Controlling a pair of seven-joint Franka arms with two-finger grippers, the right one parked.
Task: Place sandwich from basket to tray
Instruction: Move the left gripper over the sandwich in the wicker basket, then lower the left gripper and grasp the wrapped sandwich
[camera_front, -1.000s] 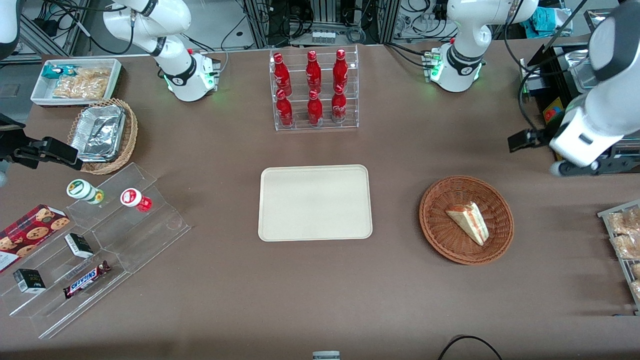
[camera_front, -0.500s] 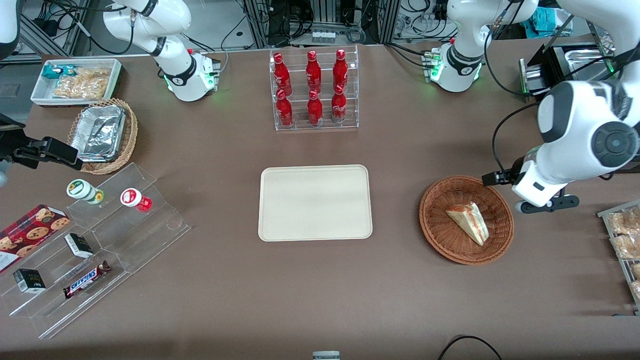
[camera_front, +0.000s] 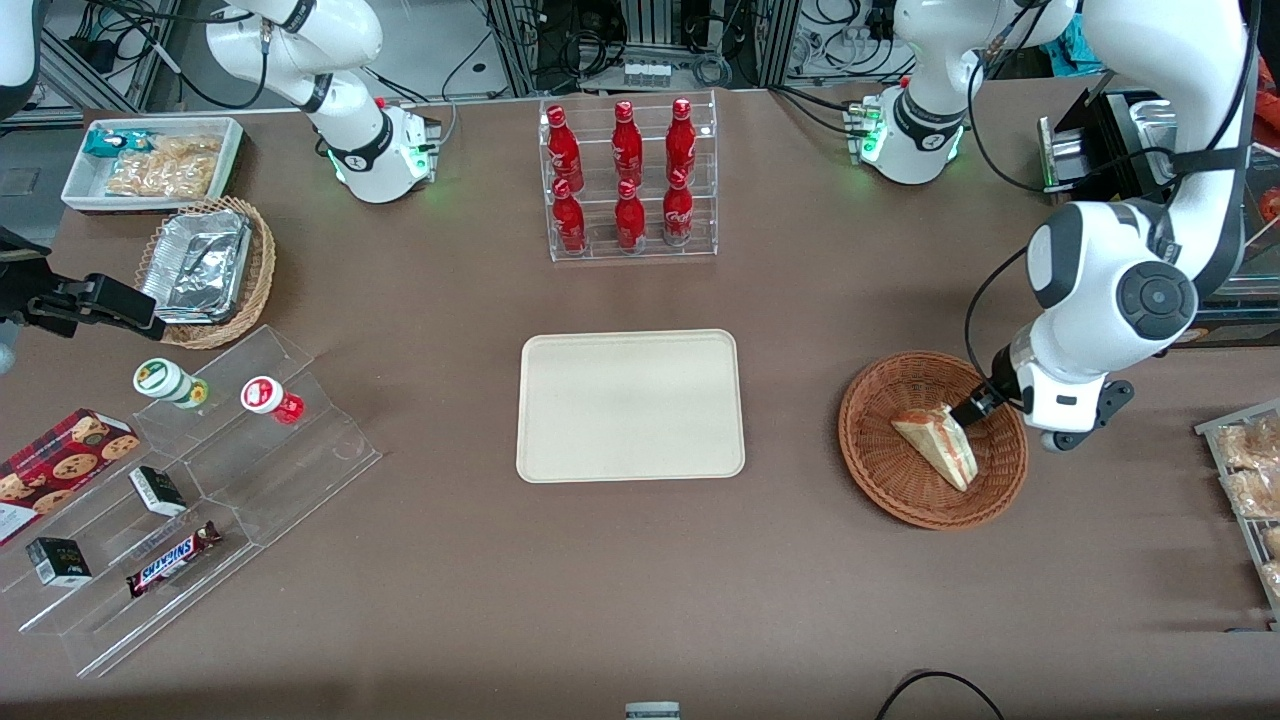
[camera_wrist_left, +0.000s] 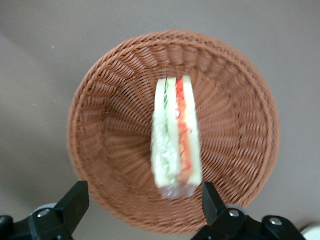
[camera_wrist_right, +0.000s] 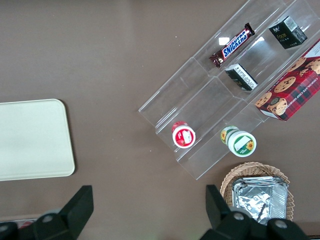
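The sandwich (camera_front: 938, 443), a clear-wrapped white bread wedge with red-orange and green filling, lies in the round reddish-brown wicker basket (camera_front: 880, 465). The cream tray (camera_front: 630, 405) lies flat at the table's middle, toward the parked arm's end from the basket, with nothing on it. My left gripper (camera_front: 978, 405) hangs over the basket's rim, above one end of the sandwich and apart from it. In the left wrist view the gripper (camera_wrist_left: 142, 202) is open wide and holds nothing. The sandwich (camera_wrist_left: 177, 135) and basket (camera_wrist_left: 110, 125) lie below it, and one finger (camera_wrist_left: 75, 200) is over the basket's rim.
A clear rack of red bottles (camera_front: 628, 180) stands farther from the camera than the tray. A stepped acrylic shelf with snacks (camera_front: 200, 480), a pale wicker basket with foil containers (camera_front: 205, 270) and a white bin (camera_front: 150, 160) sit toward the parked arm's end. A pastry rack (camera_front: 1250, 480) is beside the basket.
My left arm has swung in from the working arm's end of the table and come down over the basket. The sandwich and the tray have not moved.
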